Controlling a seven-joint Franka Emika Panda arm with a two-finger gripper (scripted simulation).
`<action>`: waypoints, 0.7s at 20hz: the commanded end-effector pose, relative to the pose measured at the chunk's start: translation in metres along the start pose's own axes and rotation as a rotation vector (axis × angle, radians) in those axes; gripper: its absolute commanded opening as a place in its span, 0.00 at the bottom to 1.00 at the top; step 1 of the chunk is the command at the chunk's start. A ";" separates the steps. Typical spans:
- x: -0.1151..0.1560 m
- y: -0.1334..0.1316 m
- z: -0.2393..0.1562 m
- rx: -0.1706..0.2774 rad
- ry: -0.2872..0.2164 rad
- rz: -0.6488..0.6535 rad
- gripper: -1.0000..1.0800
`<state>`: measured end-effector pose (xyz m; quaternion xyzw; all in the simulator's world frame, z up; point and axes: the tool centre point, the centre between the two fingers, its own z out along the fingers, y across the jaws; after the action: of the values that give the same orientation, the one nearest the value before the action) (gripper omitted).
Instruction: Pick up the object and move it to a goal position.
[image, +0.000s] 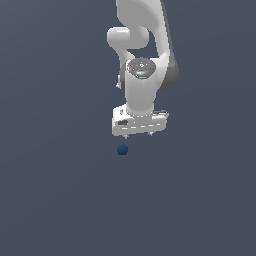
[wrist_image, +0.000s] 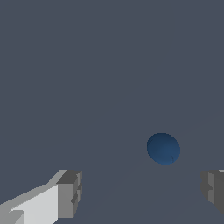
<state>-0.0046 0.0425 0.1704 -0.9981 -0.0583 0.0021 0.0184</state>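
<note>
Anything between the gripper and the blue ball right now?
Nothing: in both views only bare grey surface separates the open gripper from the blue ball.

A flat, plain slate-grey surface (image: 55, 200) fills the whole exterior view from edge to edge, uniform in colour and free of texture, seams or markings. The same matte blue-grey ground (wrist_image: 87, 65) takes up the wrist view, evenly lit. A very faint, slightly paler diagonal band crosses it there, running through the lower half of that picture; whether it is a shading change or an edge in the surface cannot be told. No border, wall or horizon of the surface shows in either view.
</note>
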 end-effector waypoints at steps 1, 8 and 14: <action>-0.001 0.004 0.004 -0.003 0.000 -0.028 0.96; -0.003 0.019 0.021 -0.013 -0.001 -0.149 0.96; -0.007 0.035 0.040 -0.023 -0.004 -0.294 0.96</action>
<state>-0.0068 0.0123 0.1339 -0.9827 -0.1851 0.0006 0.0080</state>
